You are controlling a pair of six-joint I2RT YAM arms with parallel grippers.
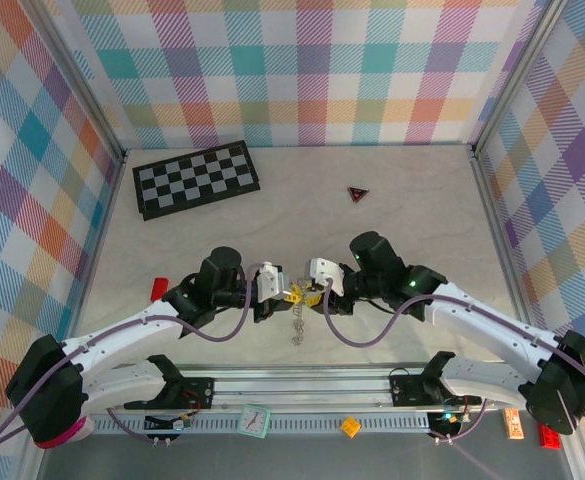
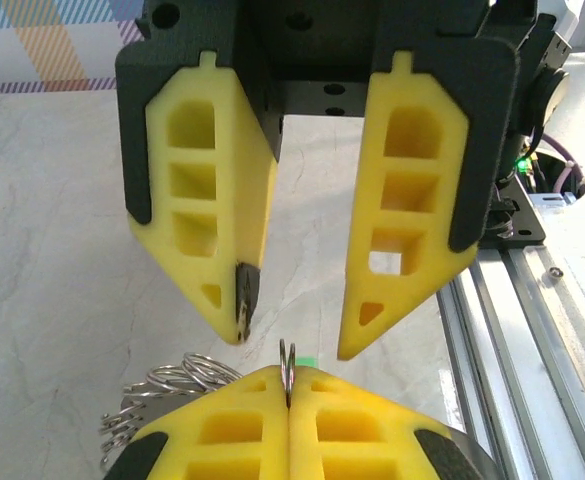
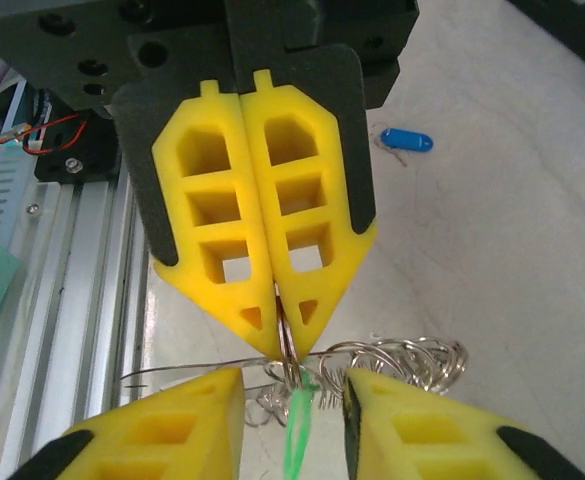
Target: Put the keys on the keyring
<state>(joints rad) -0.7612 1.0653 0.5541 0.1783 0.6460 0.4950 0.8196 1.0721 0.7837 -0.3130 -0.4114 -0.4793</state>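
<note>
Clamping the keyring (image 3: 402,352), the left gripper (image 3: 277,340) is facing the right gripper (image 2: 298,342), whose jaws are standing apart (green key (image 3: 297,435) between the 2); blue key (image 3: 407,140) is lying apart.

Left arm (image 1: 137,335): stretched low from its base, angled inward toward the keyring (image 1: 297,322).
Right arm (image 1: 487,318): mirrors it, reaching in from the keyring's other side.
Left gripper (image 2: 288,390): fingers pressed flat together, pinching the keyring's wire at their tips.
Right gripper (image 3: 294,385): fingers parted, tips nose to nose with the left gripper's at the keyring.
</note>
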